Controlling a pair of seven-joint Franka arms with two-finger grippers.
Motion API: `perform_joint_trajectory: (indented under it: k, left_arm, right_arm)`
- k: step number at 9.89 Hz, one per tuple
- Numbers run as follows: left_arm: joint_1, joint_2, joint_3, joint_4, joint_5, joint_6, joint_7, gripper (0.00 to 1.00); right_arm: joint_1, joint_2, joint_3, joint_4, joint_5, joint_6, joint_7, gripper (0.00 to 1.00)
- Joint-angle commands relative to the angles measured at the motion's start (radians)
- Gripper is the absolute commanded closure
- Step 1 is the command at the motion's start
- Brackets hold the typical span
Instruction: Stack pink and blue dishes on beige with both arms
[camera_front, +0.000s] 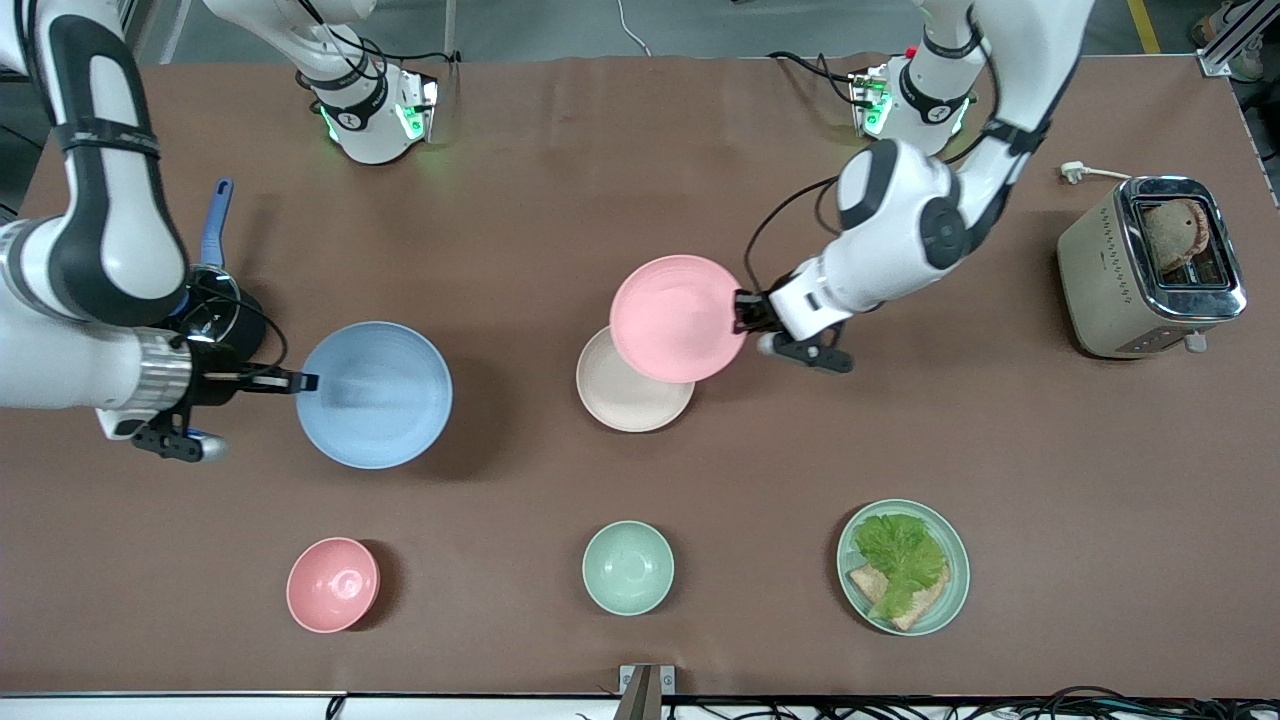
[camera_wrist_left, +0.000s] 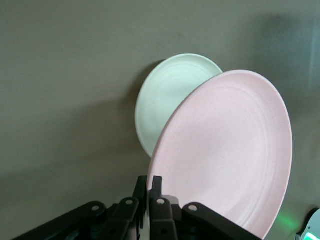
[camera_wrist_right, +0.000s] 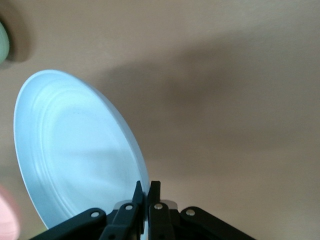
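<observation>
The left gripper (camera_front: 742, 312) pinches the rim of the pink plate (camera_front: 678, 318) and holds it in the air, overlapping part of the beige plate (camera_front: 628, 398) that lies flat on the table (camera_front: 640, 180) near the middle. The pink plate looks off-centre over it, shifted toward the robots' bases. To set it down well, I'd say it should slide over until the two rims line up, level out, then come down gently before the jaws let go.

The right gripper (camera_front: 300, 381) is clamped on the edge of the blue plate (camera_front: 374, 394), held up toward the right arm's end of the table. It should probably wait until the pink plate is seated and the left arm is clear.
</observation>
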Motion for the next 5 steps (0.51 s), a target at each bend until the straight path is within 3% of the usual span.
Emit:
perform_joint_trajectory:
  k: [1, 3, 5]
  left_arm:
    - [-0.027, 0.197, -0.004, 0.093, 0.187, 0.090, -0.141, 0.95]
    - [-0.046, 0.307, -0.005, 0.179, 0.405, 0.092, -0.346, 0.95]
    - [-0.060, 0.364, -0.005, 0.222, 0.528, 0.095, -0.474, 0.95]
  right_arm:
    - [-0.015, -0.028, 0.074, -0.052, -0.019, 0.063, 0.089, 0.99]
    - [-0.004, -0.028, 0.119, -0.072, -0.019, 0.119, 0.154, 0.99]
    - [0.008, -0.027, 0.169, -0.102, -0.019, 0.172, 0.194, 0.99]
